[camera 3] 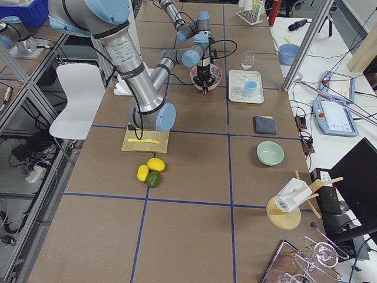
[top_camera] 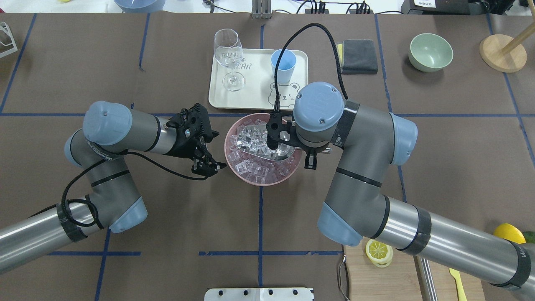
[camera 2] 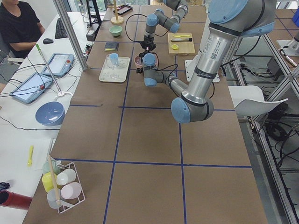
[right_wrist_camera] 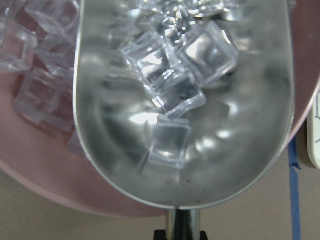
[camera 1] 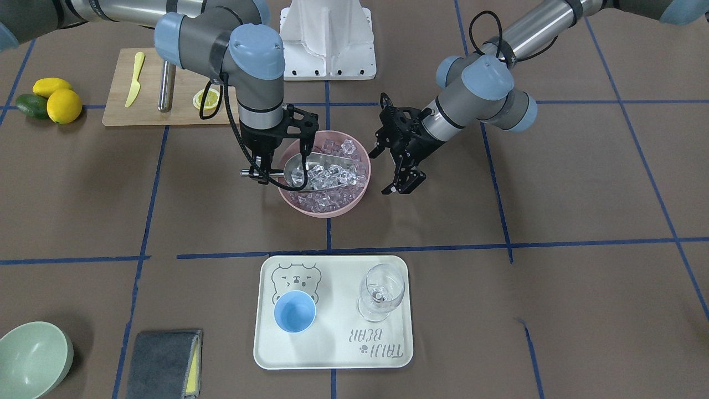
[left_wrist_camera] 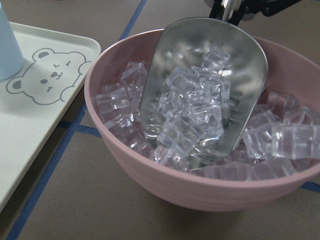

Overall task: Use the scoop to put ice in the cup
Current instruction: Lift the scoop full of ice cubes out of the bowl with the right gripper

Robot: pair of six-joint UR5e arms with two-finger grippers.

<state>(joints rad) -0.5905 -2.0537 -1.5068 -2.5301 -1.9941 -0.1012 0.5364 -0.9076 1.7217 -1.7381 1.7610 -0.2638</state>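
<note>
The steel scoop point(camera 1: 318, 163) lies in a pink bowl point(camera 1: 327, 213) heaped with clear ice point(camera 1: 332, 177). Its trough holds several cubes, seen in the right wrist view point(right_wrist_camera: 170, 75) and the left wrist view point(left_wrist_camera: 195, 115). My right gripper point(camera 1: 260, 174) is shut on the scoop's rod handle at the bowl's rim. My left gripper point(camera 1: 401, 185) is open and empty, low beside the bowl's other side, apart from it. The light-blue cup point(camera 1: 294, 311) stands upright and empty on a white tray point(camera 1: 332, 354), beyond the bowl from me.
A clear wine glass point(camera 1: 381, 291) stands on the tray beside the cup. A pale green bowl point(camera 1: 30, 357) and a grey cloth point(camera 1: 163, 363) sit on my right of the tray. A cutting board point(camera 1: 149, 111) with a lemon half and whole fruit point(camera 1: 63, 105) is near my right.
</note>
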